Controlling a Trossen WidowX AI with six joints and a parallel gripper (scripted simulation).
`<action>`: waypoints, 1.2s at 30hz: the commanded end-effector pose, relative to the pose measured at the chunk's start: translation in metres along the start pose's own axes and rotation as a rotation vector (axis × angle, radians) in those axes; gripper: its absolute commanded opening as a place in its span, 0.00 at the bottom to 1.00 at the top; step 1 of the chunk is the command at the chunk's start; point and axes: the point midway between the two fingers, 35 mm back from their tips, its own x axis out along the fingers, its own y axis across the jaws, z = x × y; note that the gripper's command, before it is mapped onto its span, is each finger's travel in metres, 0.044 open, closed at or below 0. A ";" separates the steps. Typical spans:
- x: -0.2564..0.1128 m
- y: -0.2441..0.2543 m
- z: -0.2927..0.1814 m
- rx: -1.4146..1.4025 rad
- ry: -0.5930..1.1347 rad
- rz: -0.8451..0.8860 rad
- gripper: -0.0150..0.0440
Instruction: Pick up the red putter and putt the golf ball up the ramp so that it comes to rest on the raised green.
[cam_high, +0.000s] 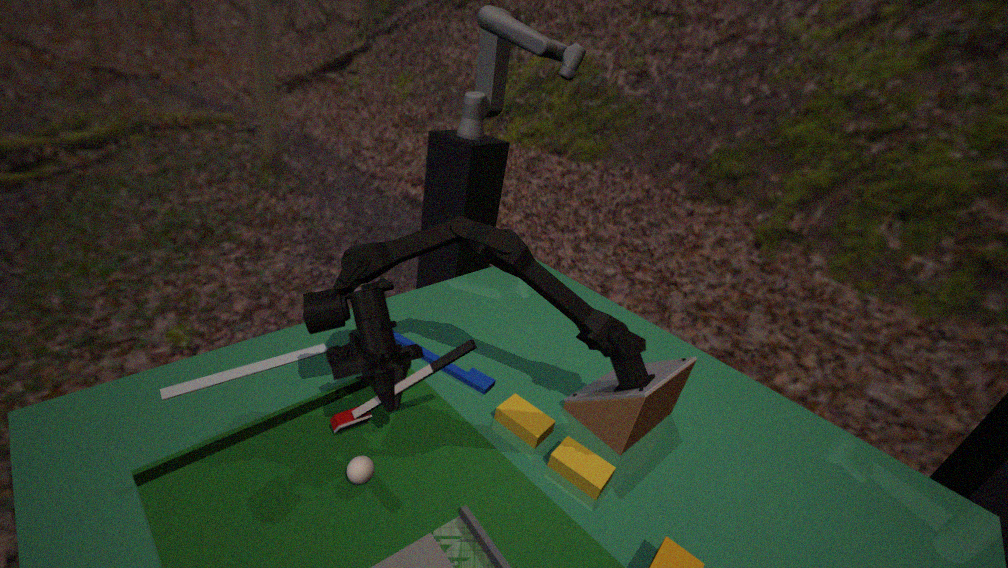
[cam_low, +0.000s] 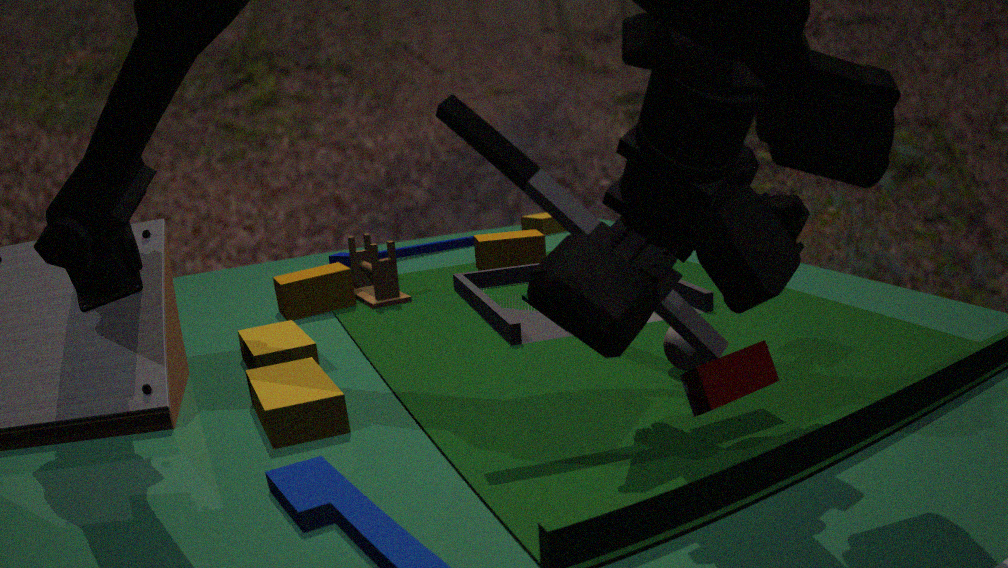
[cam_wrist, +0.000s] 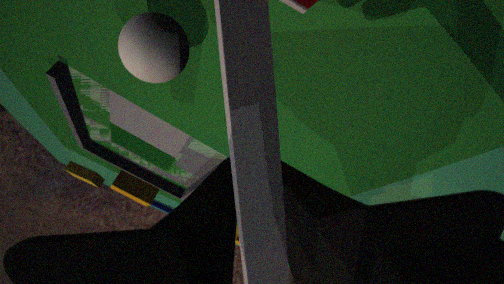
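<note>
My gripper (cam_high: 390, 403) (cam_low: 624, 310) (cam_wrist: 249, 167) is shut on the grey shaft of the red putter (cam_high: 343, 421) (cam_low: 737, 377) (cam_wrist: 249, 75). The shaft slants down to the red head, which hangs a little above the green mat. The white golf ball (cam_high: 359, 469) (cam_low: 675, 349) (cam_wrist: 150, 47) sits on the mat, apart from the head, on the ramp side of it. The head partly hides it in the exterior view. The grey ramp (cam_high: 417, 553) (cam_low: 541, 328) (cam_wrist: 145, 122) lies beyond the ball. The raised green (cam_wrist: 140, 147) shows behind it, inside low walls, in the wrist view.
A dark rail (cam_high: 246, 431) (cam_low: 775, 451) edges the mat behind the putter head. A blue putter (cam_high: 481, 381) (cam_low: 303, 486) and yellow blocks (cam_high: 523, 421) (cam_low: 299, 391) lie beside the mat. A small wooden stand (cam_low: 385, 278) is near its far edge. A white bar (cam_high: 239, 371) lies behind the rail.
</note>
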 end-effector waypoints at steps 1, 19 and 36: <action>-0.006 -0.001 0.005 -0.011 0.002 0.010 0.25; 0.101 0.064 -0.091 -0.010 0.011 0.013 0.25; 0.082 0.105 -0.144 -0.010 0.016 0.016 0.25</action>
